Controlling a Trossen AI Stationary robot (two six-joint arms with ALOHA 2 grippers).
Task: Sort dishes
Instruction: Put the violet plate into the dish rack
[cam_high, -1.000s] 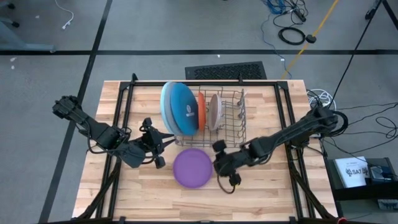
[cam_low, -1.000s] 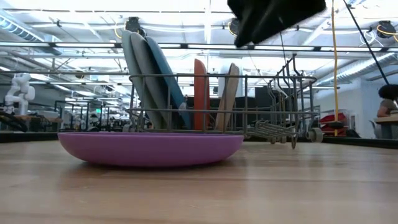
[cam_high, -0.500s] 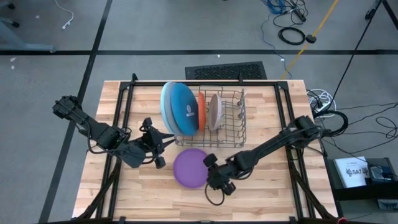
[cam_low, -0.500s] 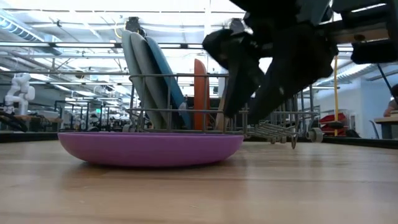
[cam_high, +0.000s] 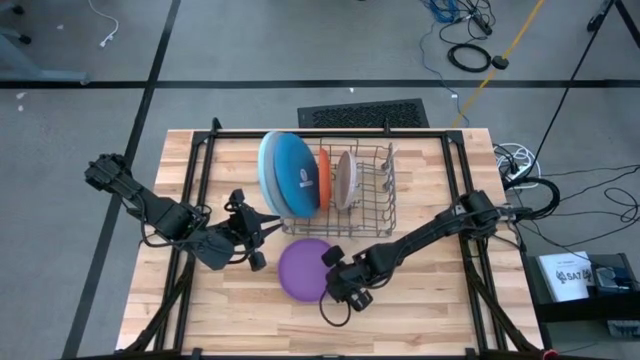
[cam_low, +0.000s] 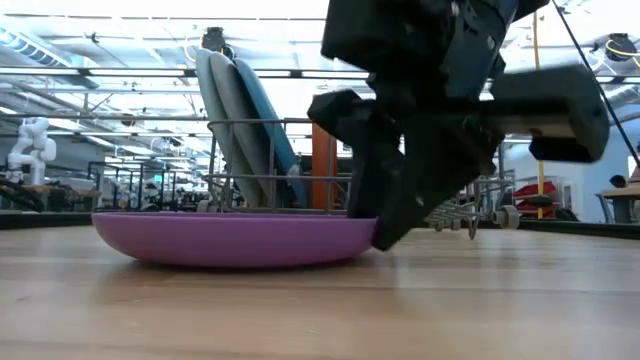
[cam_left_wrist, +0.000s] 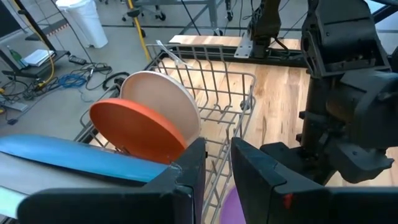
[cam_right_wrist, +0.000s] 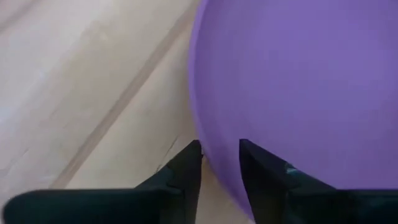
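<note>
A purple plate (cam_high: 303, 268) rests on its base on the wooden table, in front of the wire dish rack (cam_high: 372, 195). In the rack stand large blue and grey plates (cam_high: 290, 172), an orange one (cam_high: 325, 176) and an off-white one (cam_high: 345, 178), all on edge. My right gripper (cam_high: 334, 272) is down at the purple plate's right rim, slightly open, with one finger on each side of the rim (cam_right_wrist: 204, 134). My left gripper (cam_high: 268, 228) waits left of the plate, slightly open, aimed at the rack (cam_left_wrist: 214, 93). My right gripper (cam_right_wrist: 219, 158) comes slanting down from the table's right, astride the purple plate's right rim (cam_low: 368, 228). One finger (cam_right_wrist: 183, 167) is outside over the table, the other (cam_right_wrist: 264, 168) over the plate's inner side. I cannot tell whether either finger touches the plate.
The rack fills the middle of the far half of the table, with empty slots and a side basket at its right end (cam_high: 385, 175). A black frame (cam_high: 300, 133) runs around the table. Bare wood (cam_high: 430, 310) lies near and right of the plate.
My right gripper has moved from beside the rack's near right corner toward the table's left and near edge, and has come down to the purple plate's right rim. The plate has stayed where it was.
</note>
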